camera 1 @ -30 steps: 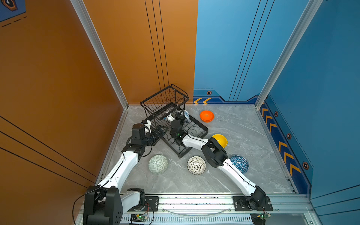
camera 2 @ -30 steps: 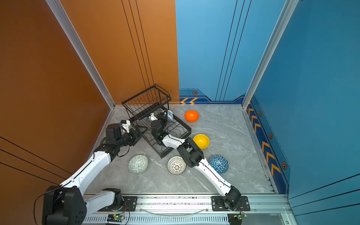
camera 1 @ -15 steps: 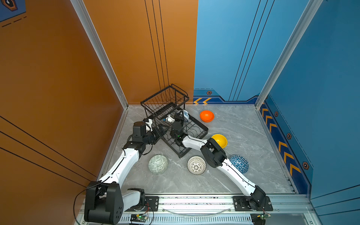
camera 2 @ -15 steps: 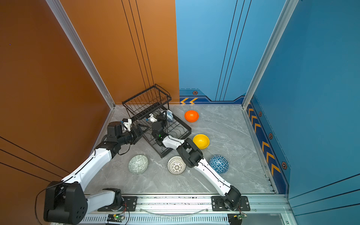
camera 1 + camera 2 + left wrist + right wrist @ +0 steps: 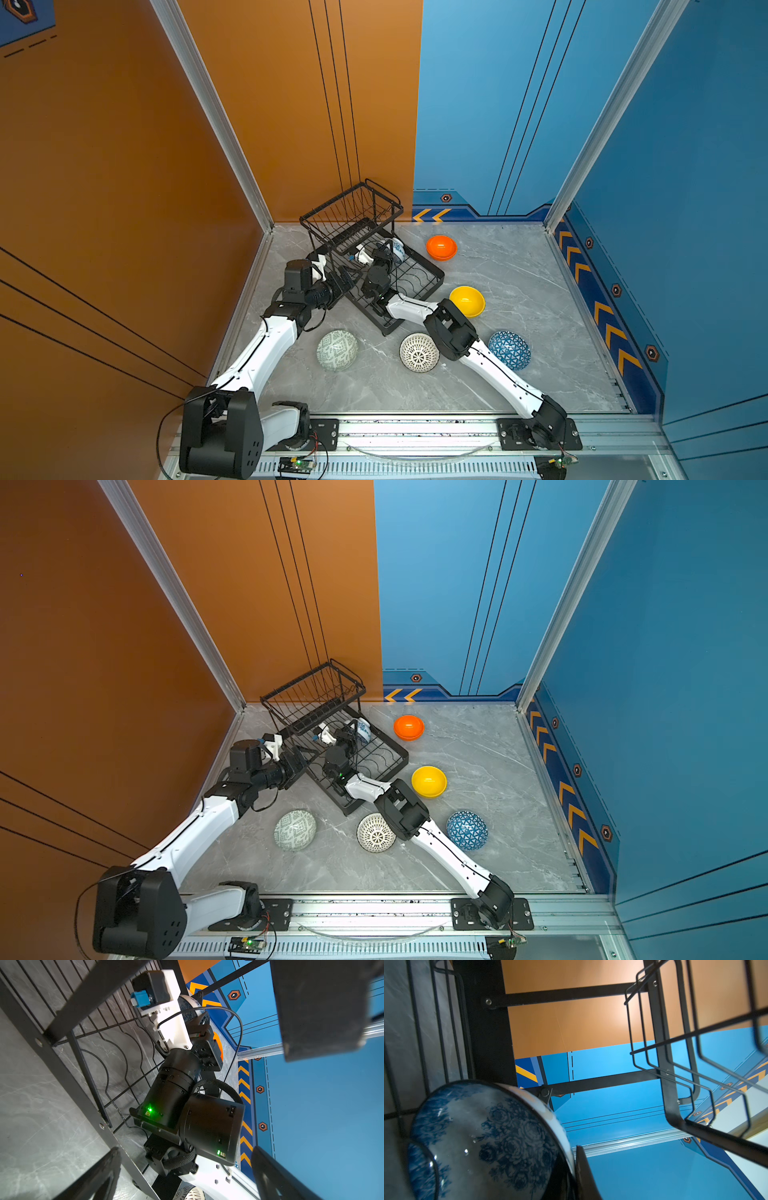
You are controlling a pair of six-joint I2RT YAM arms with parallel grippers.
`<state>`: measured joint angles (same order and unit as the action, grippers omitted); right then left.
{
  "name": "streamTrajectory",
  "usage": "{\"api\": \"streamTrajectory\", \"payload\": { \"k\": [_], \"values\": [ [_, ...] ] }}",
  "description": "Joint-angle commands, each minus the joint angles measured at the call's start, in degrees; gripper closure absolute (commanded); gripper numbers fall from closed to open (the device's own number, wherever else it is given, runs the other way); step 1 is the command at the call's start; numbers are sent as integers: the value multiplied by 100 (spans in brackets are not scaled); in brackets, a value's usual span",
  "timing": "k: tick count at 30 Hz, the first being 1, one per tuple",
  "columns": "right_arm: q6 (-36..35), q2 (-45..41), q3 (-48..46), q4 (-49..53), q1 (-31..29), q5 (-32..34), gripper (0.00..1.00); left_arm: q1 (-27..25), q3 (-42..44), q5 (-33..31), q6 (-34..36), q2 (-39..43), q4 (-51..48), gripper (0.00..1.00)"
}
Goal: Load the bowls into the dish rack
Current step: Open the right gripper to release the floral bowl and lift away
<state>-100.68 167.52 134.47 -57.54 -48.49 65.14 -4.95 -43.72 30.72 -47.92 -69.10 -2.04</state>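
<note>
Left tool (image 5: pixel 347 282) about as near the dish rack (image 5: pixel 415 286) as before

Grey marble-patterned tabletop (image 5: pixel 519 270). Orange wall panels (image 5: pixel 291 104) stand at far left and blue wall panels (image 5: pixel 478 104) at far right, joined by aluminium corner posts (image 5: pixel 216 120). Blue skirting with yellow chevrons (image 5: pixel 602 316) borders the right edge; an aluminium rail (image 5: pixel 415 430) spans the near edge.

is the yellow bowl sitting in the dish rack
No, the yellow bowl rests on the table beside the dish rack.
</note>
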Motion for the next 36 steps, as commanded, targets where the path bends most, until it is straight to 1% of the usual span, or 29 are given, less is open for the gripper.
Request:
{"api": "streamTrajectory", "payload": {
  "k": [1,5,6,12,15,17,22,30,36],
  "values": [
    [754,-65,79,936,-129,803,100,-32,-126,40,117,155,-73,2],
    [1889,-309,82,2180,-196,1021,99,-31,-120,26,134,233,-107,2],
    [2034,-334,88,2332,-203,1058,98,-32,-132,22,142,260,-128,2],
    [2290,-486,-62,2503,-201,1276,91,-41,-138,11,150,340,-164,2],
    [3095,-731,-281,3228,-201,1280,86,-36,-141,-4,161,363,-162,2],
    [3892,-937,-372,3994,-198,1241,80,-28,-140,-11,152,378,-165,2],
    [5479,-1397,-526,5420,-198,991,72,42,-115,9,95,428,-159,2],
    [6686,-1935,-860,6241,-231,570,65,148,-40,49,-37,478,-67,2],
    [7137,-2117,-952,6632,-210,334,61,253,-47,117,-147,529,17,2]
  ]
}}
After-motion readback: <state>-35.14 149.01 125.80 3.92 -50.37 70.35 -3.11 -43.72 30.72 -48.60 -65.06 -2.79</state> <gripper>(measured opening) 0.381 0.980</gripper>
